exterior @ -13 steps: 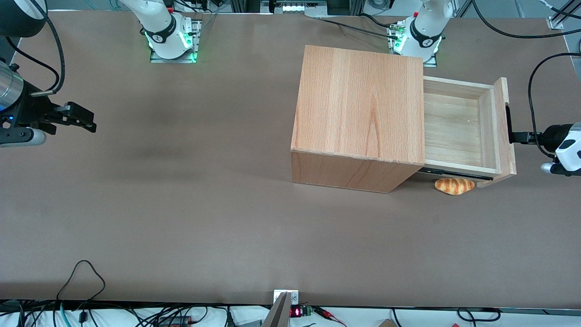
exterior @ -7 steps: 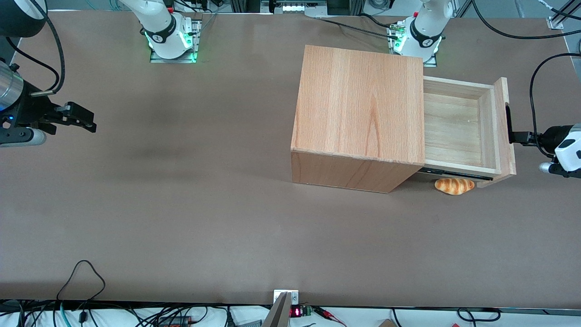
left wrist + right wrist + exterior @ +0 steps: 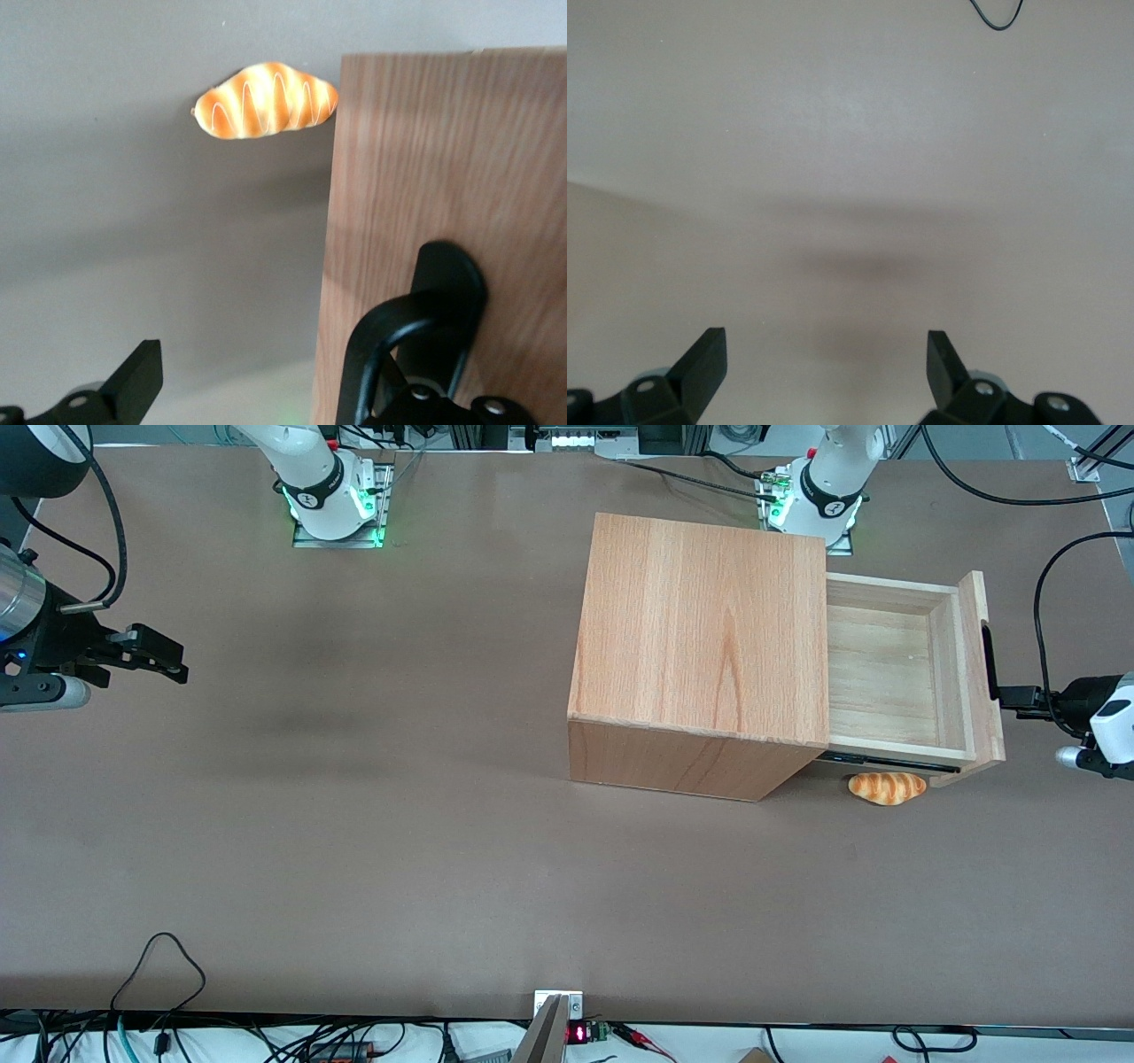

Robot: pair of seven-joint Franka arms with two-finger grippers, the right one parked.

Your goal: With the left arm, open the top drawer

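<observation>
Top drawer (image 3: 890,682) is pulled well out of the cabinet (image 3: 704,646), toward the working arm's end of the table (image 3: 354,824). Pale plank floor is exposed; looks empty as far as the front view shows.

Left arm (image 3: 1103,722) comes in level at the drawer's front panel (image 3: 443,177), gripper (image 3: 1010,693) right at the black bar handle (image 3: 988,660). That low, straight-on approach suits a pull along the rails. Jaws read as spread: in the left wrist view one finger (image 3: 133,381) sits out over bare table, well clear of the panel, the other finger (image 3: 390,354) is at the handle mount. So one finger is hooked at the bar, not a clamp across it, in my judgement.

Bread roll (image 3: 887,787) lies on the table just beside the drawer's near rail, nearer the front camera, partly under the panel's corner.

Hard to tell:
- actual contact between finger and bar
- most of the arm is cut off at the frame edge
- drawers below the top one, hidden by the cabinet top
</observation>
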